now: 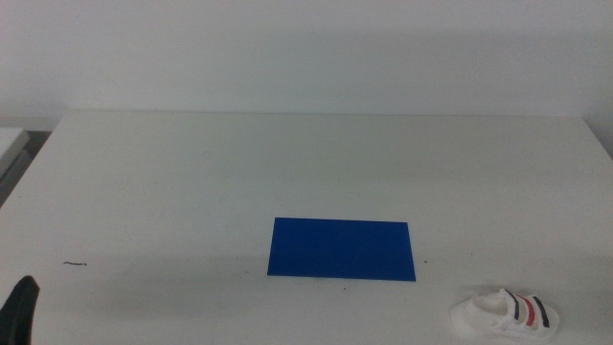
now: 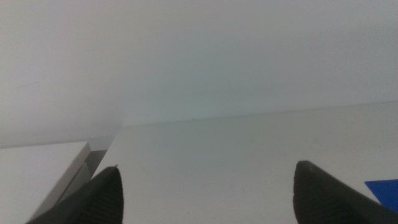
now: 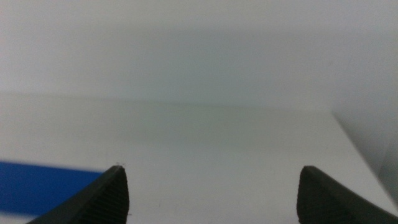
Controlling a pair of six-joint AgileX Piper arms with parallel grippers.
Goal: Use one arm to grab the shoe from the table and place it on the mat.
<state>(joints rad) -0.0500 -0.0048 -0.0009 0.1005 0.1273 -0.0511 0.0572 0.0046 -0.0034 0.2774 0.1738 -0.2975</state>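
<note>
Two dark jaws of my left gripper point(image 2: 205, 193) are standing wide apart at the front of the left wrist view, holding nothing. I am seeing only bare white table point(image 2: 236, 155) between them, with a corner of the blue mat point(image 2: 385, 190) peeking in beside one jaw. My right gripper point(image 3: 211, 193) is showing the same way, jaws apart and empty, with a strip of the mat showing past one jaw.

Looking from the middle view, I am seeing just a dark bit of the left gripper at the bottom left edge. The right arm is not showing there at all.

Going outward, the mat is lying flat near the middle of the table, a little toward me. The shoe point(image 1: 505, 311) is sitting on the table, off the mat, toward the right side and close to the bottom edge. It is near the mat's right corner but not touching it.

I am judging that the job is only just starting. The right arm is already starting to move. The shoe is on the right, so I am thinking the right arm should go. It needs to swing over the shoe, come down with jaws open around it, and squeeze.
</note>
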